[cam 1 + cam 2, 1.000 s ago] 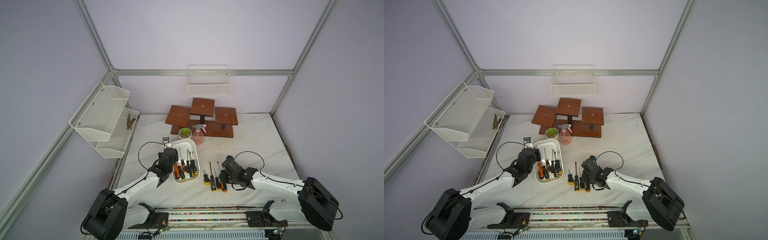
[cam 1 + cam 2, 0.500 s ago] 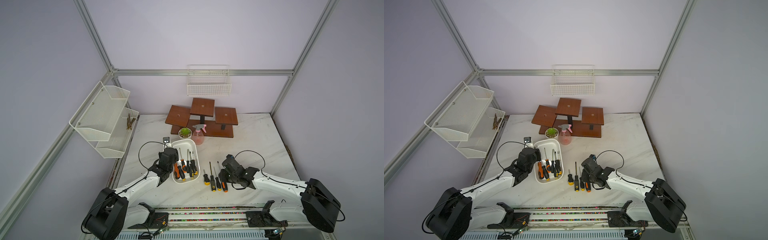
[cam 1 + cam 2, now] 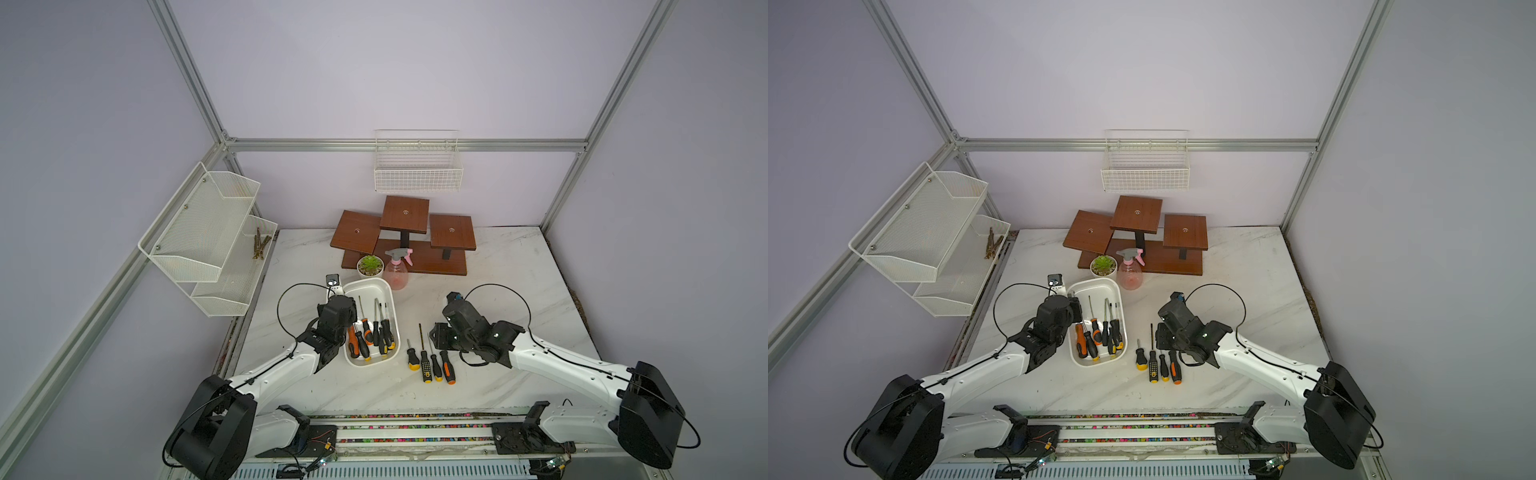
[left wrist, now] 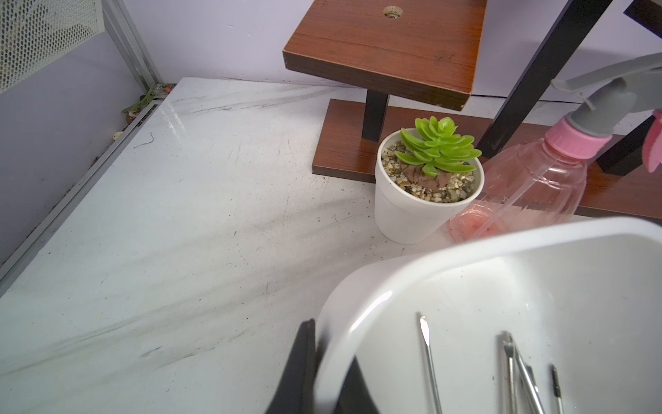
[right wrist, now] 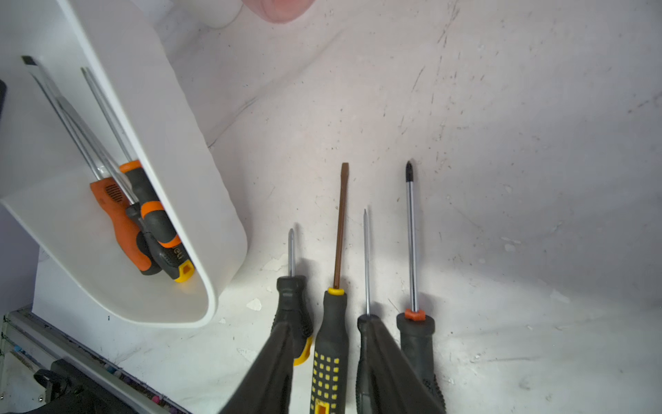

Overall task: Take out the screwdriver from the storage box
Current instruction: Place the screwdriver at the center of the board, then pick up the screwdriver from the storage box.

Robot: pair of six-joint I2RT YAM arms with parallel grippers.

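**Clamping the storage box rim: stock on the marble top**

**storage box** (image 3: 371, 286): a white glossy tub on the marble tabletop (image 3: 498, 270), in front of the left arm, with its long axis running away from the robot.
- Contents: boxed screwdrivers (image 3: 368, 332), several, with orange-and-black handles. The handles lie at the near end and the shafts point to the far end. They overlap, so the count is unclear.

**left gripper** (image 4: 329, 376): closed on the box's long rim on the robot's left. One finger is outside the wall and one inside. It holds the box and no tool.

**right gripper** (image 5: 329, 324): jaws partly apart, raised over the table, with nothing clasped. Its fingers (image 5: 276, 362) are well above the row of screwdrivers. As far as the wrist view shows, they are not pressed against it.

**Row of four on the table:** just beside the box on its right, parallel, handles toward the robot.
- short screwdriver (image 5: 292, 297), black handle with a yellow end
- checked-handle screwdriver, yellow and black, with a brown flat blade
- thin screwdriver (image 5: 365, 261), black handle
- cross-tip screwdriver (image 5: 412, 251), orange collar

**Past the box's far end:**
- succulent pot (image 4: 412, 211), white
- pink spray bottle (image 4: 530, 193), just beside the pot

**Farther back:** stepped wooden stand (image 3: 405, 214).

**Walls:**
- wire basket (image 3: 417, 172) on the back wall
- two-tier mesh shelf (image 3: 199, 232) on the robot's left
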